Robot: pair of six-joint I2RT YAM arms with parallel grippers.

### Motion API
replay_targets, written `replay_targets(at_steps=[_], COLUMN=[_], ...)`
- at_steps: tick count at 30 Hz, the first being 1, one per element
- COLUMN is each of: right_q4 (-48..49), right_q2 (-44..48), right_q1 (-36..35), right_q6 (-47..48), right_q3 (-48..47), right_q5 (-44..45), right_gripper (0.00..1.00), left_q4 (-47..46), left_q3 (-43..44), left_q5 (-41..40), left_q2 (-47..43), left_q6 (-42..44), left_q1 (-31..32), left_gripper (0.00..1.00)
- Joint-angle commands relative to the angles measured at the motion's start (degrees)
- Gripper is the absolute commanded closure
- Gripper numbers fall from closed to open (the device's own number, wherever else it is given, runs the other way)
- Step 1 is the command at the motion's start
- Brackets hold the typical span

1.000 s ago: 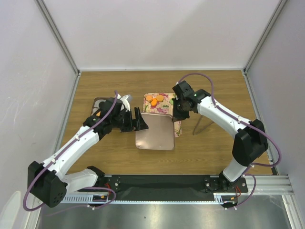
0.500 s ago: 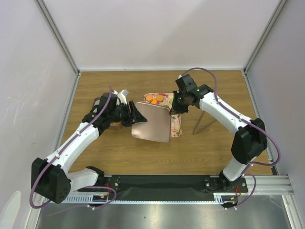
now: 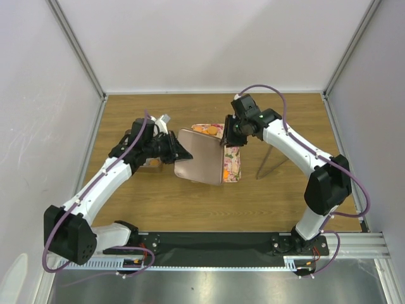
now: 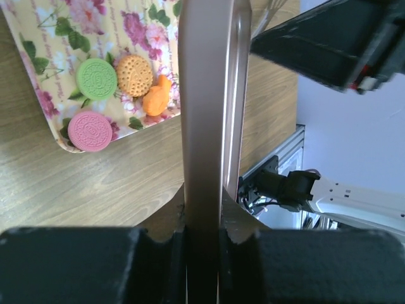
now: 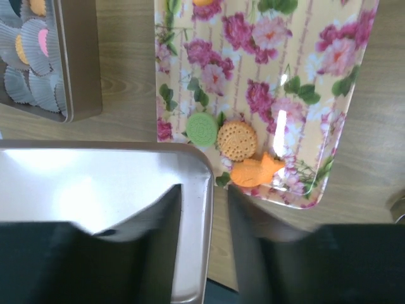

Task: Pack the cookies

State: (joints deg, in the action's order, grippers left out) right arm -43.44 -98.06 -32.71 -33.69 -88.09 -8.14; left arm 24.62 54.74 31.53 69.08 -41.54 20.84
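Lid of plain square metal (image 4: pixel 202 95): our left fingers (image 4: pixel 176 244) clamp it edge-on, our right fingers (image 5: pixel 243 215) stand parted astride its rim; round cookies (image 4: pixel 97 78) on floral tray (image 4: pixel 38 31), upper left.

Green, pink, tan and orange cookies (image 4: pixel 97 78). Pink-flowered, green-leafed pale yellow tray (image 5: pixel 266 95). Plain rose-gold lid (image 3: pixel 201 161), brown wood-grain table (image 3: pixel 158 202).

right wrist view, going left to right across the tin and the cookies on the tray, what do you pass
metal tin with paper cups → green cookie → round tan biscuit → orange fish-shaped cookie
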Motion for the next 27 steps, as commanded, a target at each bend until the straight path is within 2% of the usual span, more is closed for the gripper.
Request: replay_targets(at_steps=[1, 2, 5, 8, 16, 22, 27], right_q4=[-0.06, -0.76, -3.49, -3.85, 5.46, 12.85, 15.66], right_q2=[-0.55, -0.81, -0.82, 0.85, 10.94, 17.54, 18.26], right_q1=[-0.60, -0.86, -1.83, -4.02, -20.52, -27.57, -31.71], right_q6=[2.31, 3.01, 5.55, 9.67, 27.78, 38.41, 44.14], right_q3=[-5.32, -6.12, -10.16, -12.01, -7.01, -0.42, 1.00], right_q5=[3.29, 4.61, 11.02, 16.13, 29.65, 31.52, 32.40], right_gripper=[0.56, 0.45, 0.28, 0.20, 0.13, 0.11, 0.10], left_q4=[0.95, 2.17, 4.20, 7.45, 16.59, 19.58, 28.63], left_q3=[3.96, 4.41, 6.86, 9.68, 18.10, 20.84, 26.90], left_q5=[-0.23, -0.33, -1.20, -2.17, -1.29, -1.83, -0.51], left_q2=[0.53, 0.79, 1.93, 3.51, 8.96, 8.97, 12.91], left_q6=[0.49, 0.41, -0.03, -1.78, -12.51, -21.03, -23.24], left_q1=[-0.80, -0.98, -1.68, -2.82, -5.28, -7.38, -8.80], left_gripper=[1.00, 1.00, 1.00, 1.00, 1.00, 1.00, 1.00])
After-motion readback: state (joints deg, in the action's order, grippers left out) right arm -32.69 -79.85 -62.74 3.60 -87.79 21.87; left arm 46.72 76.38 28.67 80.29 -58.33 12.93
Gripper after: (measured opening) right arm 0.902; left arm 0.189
